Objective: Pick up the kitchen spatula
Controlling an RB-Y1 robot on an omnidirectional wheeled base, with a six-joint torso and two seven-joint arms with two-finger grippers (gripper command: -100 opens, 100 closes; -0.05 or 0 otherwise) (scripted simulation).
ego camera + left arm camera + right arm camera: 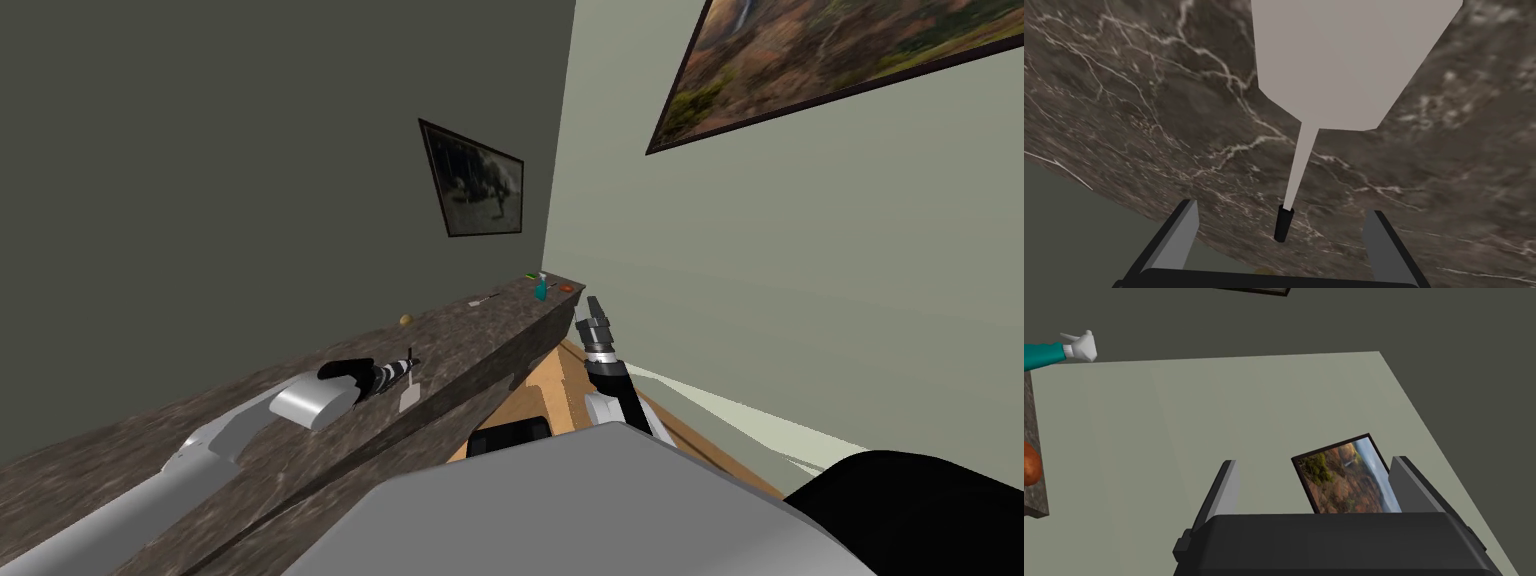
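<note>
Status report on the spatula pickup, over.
Left hand open, astride spatula handle on counter, not gripping. Right hand open, clear of counter. Nothing in the way.

Flat, even light; dark wall (250, 150) dim beside brighter pale wall (850, 300); spatula (1349, 60) blade uniformly grey, unshaded; head camera's wide lens splays both walls cornerward.

A home kitchen: a marbled counter (470, 345) runs toward 12 o'clock bearing a spatula (1344, 60) and spray bottle (541, 290), with framed pictures (475, 182) on the walls at 12 and 2 o'clock.
</note>
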